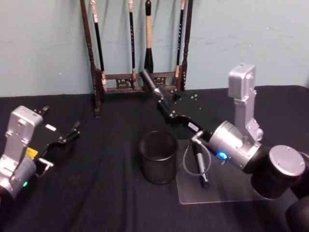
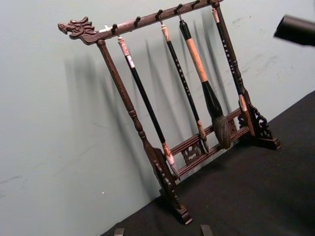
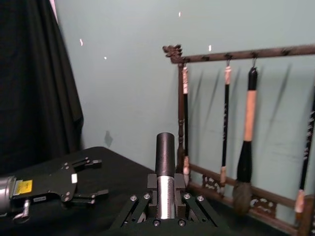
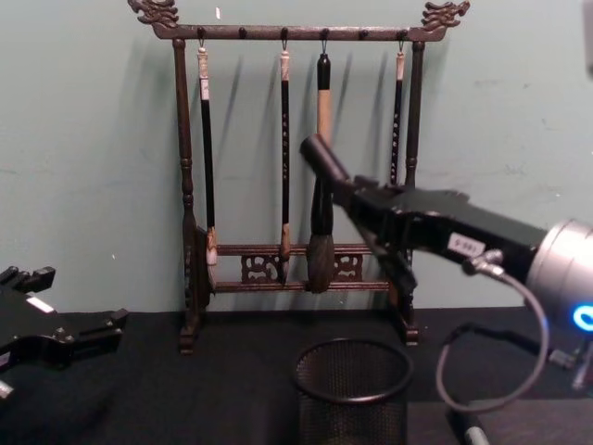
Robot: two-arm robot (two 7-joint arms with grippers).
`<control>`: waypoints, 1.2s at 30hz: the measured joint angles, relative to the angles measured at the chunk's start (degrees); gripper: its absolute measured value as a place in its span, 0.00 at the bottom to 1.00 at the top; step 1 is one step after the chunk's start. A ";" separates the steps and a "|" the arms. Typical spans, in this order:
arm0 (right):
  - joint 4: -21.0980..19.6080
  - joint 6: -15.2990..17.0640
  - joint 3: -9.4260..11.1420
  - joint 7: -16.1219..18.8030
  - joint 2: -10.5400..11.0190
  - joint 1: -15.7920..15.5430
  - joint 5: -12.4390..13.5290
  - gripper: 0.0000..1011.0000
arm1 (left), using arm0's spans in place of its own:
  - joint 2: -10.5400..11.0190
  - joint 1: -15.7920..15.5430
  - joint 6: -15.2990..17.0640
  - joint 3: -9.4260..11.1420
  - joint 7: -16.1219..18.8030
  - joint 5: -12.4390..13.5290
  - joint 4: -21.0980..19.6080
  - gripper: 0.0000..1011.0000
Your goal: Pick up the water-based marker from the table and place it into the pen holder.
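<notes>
One slim marker with a black cap end and a silvery barrel is what matters here. It is off the matte black desk and held above the round black wire-mesh pen holder, a little toward the holder's far side. The right end effector has it, jaws closed on the pale part of the barrel.

I would expect the marker to be light and stiff, a smooth round plastic tube and not fragile. Its one vice is probably slipperiness: pinched between flat jaws, a round barrel can twist or slide. The hold sits near the middle, just below the black end, so little more than that end stands proud of the jaws. That suits dropping it into a cup. A grip near the middle should resist swivelling better.

The long axis slants up across the end effector's own line. From the chest view it is tilted, not upright. The black end points up and to the robot's left, toward the tall dark wooden brush rack behind the holder. The other end slants down toward the holder's right. It looks to need turning steeper before it will go through the rim.

Well to the holder's left, the left end effector hangs low over the desk, fingers spread and empty.
</notes>
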 joint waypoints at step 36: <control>6.57 1.70 -4.75 -1.03 -1.12 0.73 -1.30 0.20 | 0.00 0.00 0.00 0.00 0.00 0.00 0.00 0.99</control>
